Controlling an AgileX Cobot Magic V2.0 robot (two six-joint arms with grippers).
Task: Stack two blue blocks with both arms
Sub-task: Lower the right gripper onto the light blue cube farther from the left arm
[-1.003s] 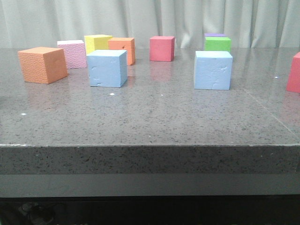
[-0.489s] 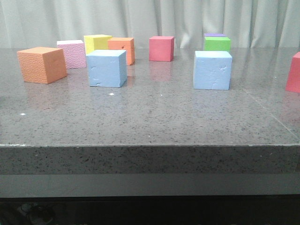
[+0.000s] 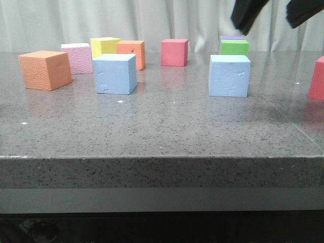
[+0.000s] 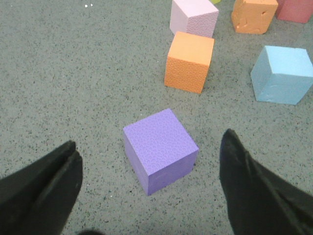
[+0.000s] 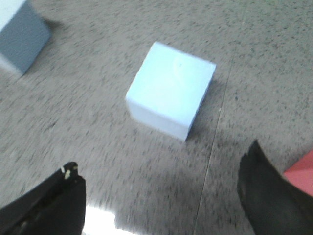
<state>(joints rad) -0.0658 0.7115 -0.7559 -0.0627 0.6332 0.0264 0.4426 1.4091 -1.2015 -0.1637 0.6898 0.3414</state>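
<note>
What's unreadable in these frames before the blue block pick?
- Front view: right hand cut off by the top edge; only two dark fingertips show.
- Front view: left hand out of frame.
- Front view: purple block mostly hidden behind the green block.
- Right wrist view: motion blur smears the blue block; surface detail is lost.

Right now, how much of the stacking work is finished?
Nothing is stacked yet: both blue blocks, left and right, sit apart on the table. The right gripper is open over the right one; the left gripper is open over a purple block. Grasping and stacking remain.
</note>
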